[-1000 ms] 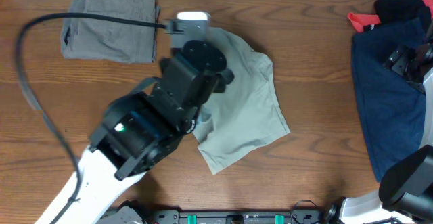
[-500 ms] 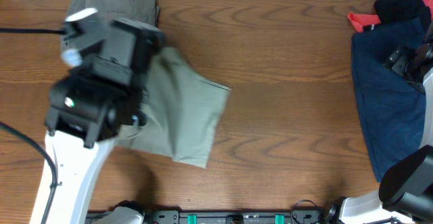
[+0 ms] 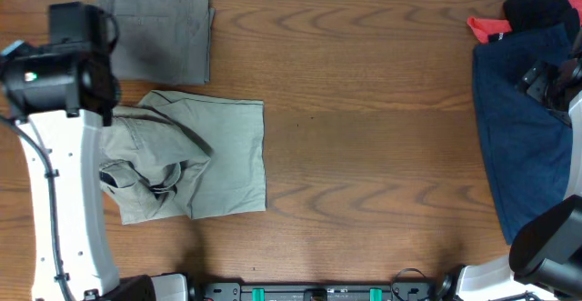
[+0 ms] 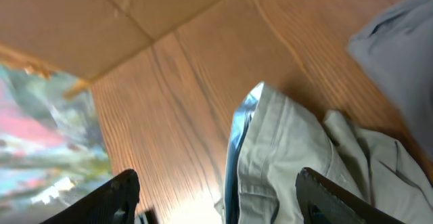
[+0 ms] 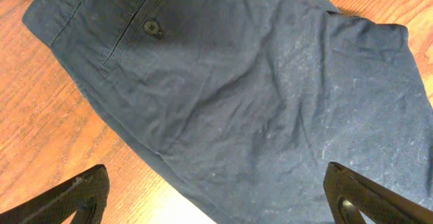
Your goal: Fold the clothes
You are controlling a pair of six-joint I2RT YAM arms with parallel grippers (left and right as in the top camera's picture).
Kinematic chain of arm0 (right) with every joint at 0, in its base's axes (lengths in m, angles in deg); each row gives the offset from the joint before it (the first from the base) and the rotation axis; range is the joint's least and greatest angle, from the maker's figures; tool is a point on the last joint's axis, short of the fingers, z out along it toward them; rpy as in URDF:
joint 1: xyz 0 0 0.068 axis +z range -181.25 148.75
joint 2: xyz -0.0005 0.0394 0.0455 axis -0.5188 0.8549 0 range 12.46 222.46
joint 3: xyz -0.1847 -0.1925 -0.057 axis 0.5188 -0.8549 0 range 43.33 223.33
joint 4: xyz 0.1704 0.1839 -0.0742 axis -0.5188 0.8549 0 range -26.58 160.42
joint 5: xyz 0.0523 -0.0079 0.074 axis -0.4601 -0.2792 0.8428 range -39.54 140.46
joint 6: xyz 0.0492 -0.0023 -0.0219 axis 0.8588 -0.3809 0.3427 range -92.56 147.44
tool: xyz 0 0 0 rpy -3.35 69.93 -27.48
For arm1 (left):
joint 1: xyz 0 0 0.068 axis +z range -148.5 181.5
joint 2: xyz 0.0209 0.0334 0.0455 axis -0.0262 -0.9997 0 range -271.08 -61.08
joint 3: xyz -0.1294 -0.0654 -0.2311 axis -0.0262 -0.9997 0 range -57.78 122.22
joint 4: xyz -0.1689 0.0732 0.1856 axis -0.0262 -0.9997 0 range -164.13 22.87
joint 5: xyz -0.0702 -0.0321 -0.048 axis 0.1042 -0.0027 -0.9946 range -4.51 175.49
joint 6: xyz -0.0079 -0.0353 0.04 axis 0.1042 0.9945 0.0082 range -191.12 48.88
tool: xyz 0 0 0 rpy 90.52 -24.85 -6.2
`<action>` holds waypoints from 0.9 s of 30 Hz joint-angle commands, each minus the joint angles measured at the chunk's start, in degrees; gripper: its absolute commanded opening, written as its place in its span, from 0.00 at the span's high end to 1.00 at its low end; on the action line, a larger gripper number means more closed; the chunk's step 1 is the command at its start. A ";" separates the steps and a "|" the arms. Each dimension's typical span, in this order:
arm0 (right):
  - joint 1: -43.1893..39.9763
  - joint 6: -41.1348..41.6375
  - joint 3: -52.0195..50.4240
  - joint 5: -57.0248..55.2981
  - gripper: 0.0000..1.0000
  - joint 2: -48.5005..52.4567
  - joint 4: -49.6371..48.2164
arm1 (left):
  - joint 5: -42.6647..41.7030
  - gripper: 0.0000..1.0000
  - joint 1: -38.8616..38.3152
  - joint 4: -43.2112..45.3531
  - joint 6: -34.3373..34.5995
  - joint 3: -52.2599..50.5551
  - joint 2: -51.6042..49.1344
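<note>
Overhead, the khaki shorts (image 3: pixel 214 155) lie loosely folded just beside the grey-olive pair (image 3: pixel 159 33), and the left gripper (image 4: pixel 216 183), jaws apart over their bunched waistband, could snag it and undo the fold; the right gripper (image 5: pixel 216 172) hangs open, empty.

Light khaki shorts (image 3: pixel 227 155) folded, left side rumpled, on wooden table (image 3: pixel 364 110), grey-olive pair (image 3: pixel 164 33) folded just behind them, navy pair (image 3: pixel 509 128) spread at right edge, left arm (image 3: pixel 64 155) at the khaki shorts' left.
</note>
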 commanded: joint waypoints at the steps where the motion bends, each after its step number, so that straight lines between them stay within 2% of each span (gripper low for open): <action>1: 0.04 0.76 0.70 -0.79 0.01 0.39 -0.11 | -9.31 0.34 0.59 0.68 -3.67 -0.09 0.92; 5: 0.04 0.76 0.70 -0.79 0.01 0.39 -0.11 | -19.21 0.31 -0.48 1.53 -9.14 -0.11 0.85; 7: 0.04 0.76 0.70 -0.79 0.01 0.39 -0.11 | -23.87 0.20 -0.46 1.25 -11.37 -0.13 0.63; 10: 0.04 0.76 0.70 -0.79 0.01 0.39 -0.11 | -24.20 0.03 0.11 -0.61 -11.65 -0.85 0.22; 16: 0.04 0.76 0.70 -0.79 0.01 0.39 -0.11 | -24.30 0.02 5.84 -1.38 -7.76 -5.38 0.20; 20: 0.04 0.76 0.70 -0.79 0.01 0.39 -0.11 | -26.60 0.02 12.02 -0.79 -7.74 -8.48 0.20; 24: 0.04 0.76 0.70 -0.76 0.01 0.39 -0.11 | -30.91 0.02 18.21 0.26 -8.35 -11.37 0.20; 27: 0.04 0.76 0.70 -0.79 0.01 0.39 -0.09 | -36.68 0.02 20.94 3.37 -12.59 -14.75 0.20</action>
